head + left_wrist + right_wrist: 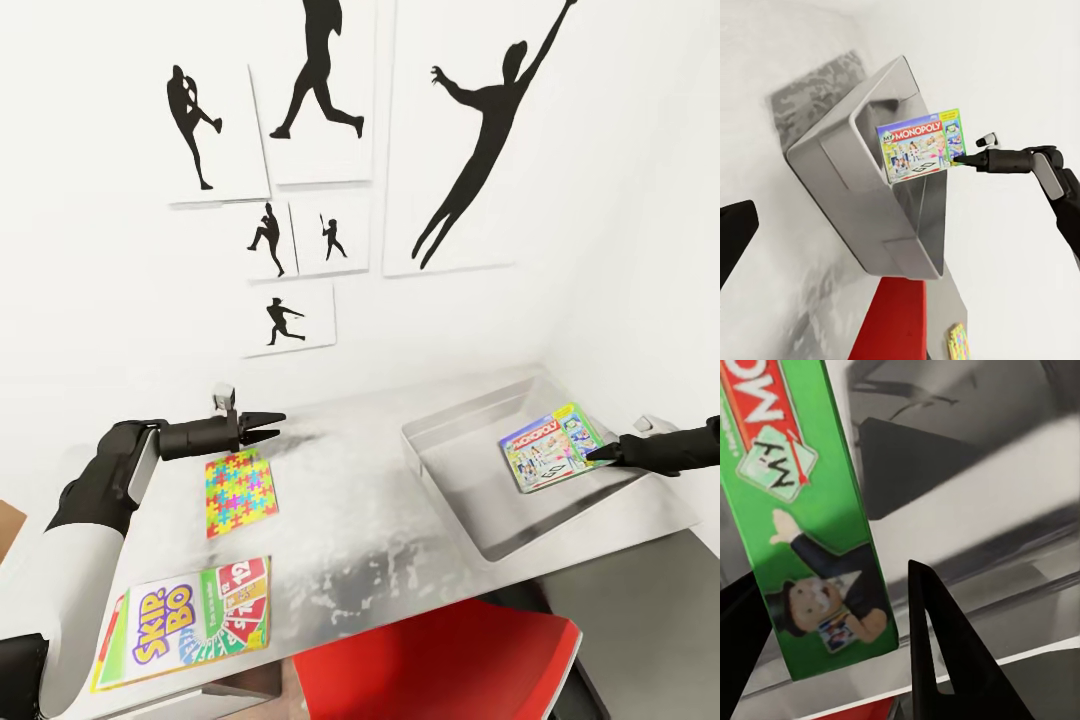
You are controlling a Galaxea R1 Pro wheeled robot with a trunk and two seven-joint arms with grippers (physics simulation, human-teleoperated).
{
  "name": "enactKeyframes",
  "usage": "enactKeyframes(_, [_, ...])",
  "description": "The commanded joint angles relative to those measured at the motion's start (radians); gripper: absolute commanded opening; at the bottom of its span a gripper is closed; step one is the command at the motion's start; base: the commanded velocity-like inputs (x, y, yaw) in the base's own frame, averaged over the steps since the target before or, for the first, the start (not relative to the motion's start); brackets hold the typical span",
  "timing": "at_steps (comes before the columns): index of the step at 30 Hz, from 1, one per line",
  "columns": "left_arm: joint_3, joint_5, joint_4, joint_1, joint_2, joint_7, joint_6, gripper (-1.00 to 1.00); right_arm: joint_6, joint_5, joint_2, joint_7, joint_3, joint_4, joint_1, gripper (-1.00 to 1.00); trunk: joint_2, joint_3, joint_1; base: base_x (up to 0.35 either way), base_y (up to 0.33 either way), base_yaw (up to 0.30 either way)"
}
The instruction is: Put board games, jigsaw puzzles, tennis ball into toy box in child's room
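- Jaws: right gripper (602,453) open, has just released the Monopoly box (551,448) above the toy box (470,520); left gripper (268,425) spread, empty.
- Left on the table (370,560): jigsaw puzzle (239,492), Skip-Bo box (187,622).
- Judgement: early; nothing binned yet.

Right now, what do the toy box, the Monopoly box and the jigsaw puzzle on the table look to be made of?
Toy box: light grey, smooth with a soft sheen, thick moulded rim; plastic most likely, though it reads almost metallic. Monopoly box, just released by the right gripper: glossy printed cardboard, judging by its thin flat edge. Jigsaw puzzle: thin slab of multicoloured interlocking pieces, probably card or foam; unclear which.
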Motion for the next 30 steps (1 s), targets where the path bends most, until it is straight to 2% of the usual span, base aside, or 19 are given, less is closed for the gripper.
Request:
enactKeyframes(1, [0.0,0.001,0.0,-0.001,0.0,-0.002,0.007,1.0,0.006,-0.006,-0.001,-0.001,0.005,0.0,-0.001,-1.0,-0.002,-0.002,0.001,0.0,0.0,0.0])
enactKeyframes(10, [0.0,0.001,0.0,-0.001,0.002,-0.002,0.007,1.0,0.006,-0.006,0.0,-0.003,0.005,0.0,-0.001,-1.0,-0.002,-0.002,0.001,0.0,0.0,0.0])
enactKeyframes(16, [0.0,0.001,0.0,-0.001,0.0,-0.002,0.007,1.0,0.006,-0.006,0.0,-0.034,0.005,0.0,-0.001,-1.0,-0.002,-0.002,0.001,0.0,0.0,0.0])
enactKeyframes(17, [0.0,0.001,0.0,-0.001,0.0,-0.002,0.007,1.0,0.006,-0.007,0.0,-0.042,0.005,0.0,-0.001,1.0,-0.002,-0.002,0.001,0.0,0.0,0.0])
enactKeyframes(30, [0.0,0.001,0.0,-0.001,0.0,-0.002,0.007,1.0,0.006,-0.008,0.001,-0.058,0.004,0.0,-0.001,1.0,-0.002,-0.002,0.001,0.0,0.0,0.0])
